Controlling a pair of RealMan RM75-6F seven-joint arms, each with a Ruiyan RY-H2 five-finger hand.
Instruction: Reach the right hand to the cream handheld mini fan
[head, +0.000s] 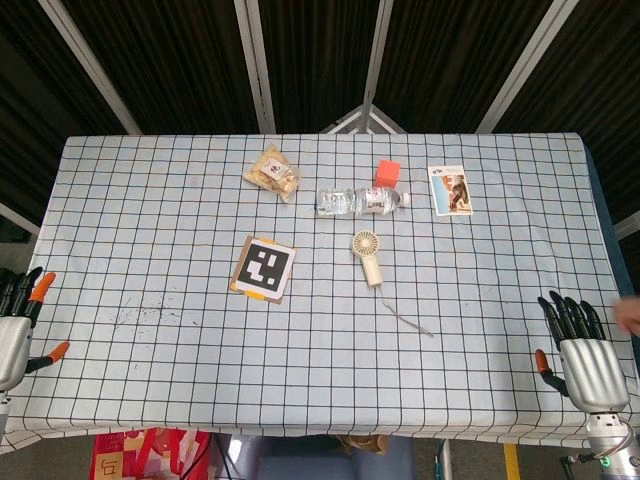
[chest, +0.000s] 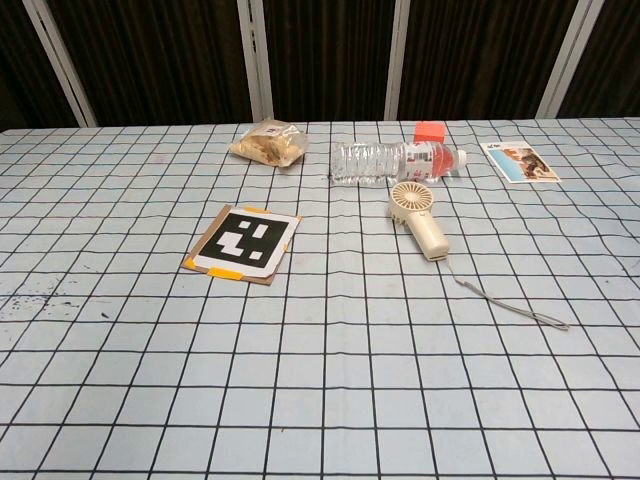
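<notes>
The cream handheld mini fan (head: 369, 256) (chest: 419, 217) lies flat near the table's middle, its round head toward the far side and a thin grey wrist cord (chest: 510, 306) trailing to the near right. My right hand (head: 579, 350) hovers over the near right corner, fingers spread and empty, well away from the fan. At the near left edge, my left hand (head: 17, 322) also holds nothing, fingers apart. Neither hand shows in the chest view.
Just behind the fan lies a clear water bottle (head: 361, 201), with an orange-red block (head: 388, 172) behind it. A snack bag (head: 272, 173), a picture card (head: 451, 189) and a printed marker card (head: 265, 267) also lie on the checked cloth (head: 150, 230).
</notes>
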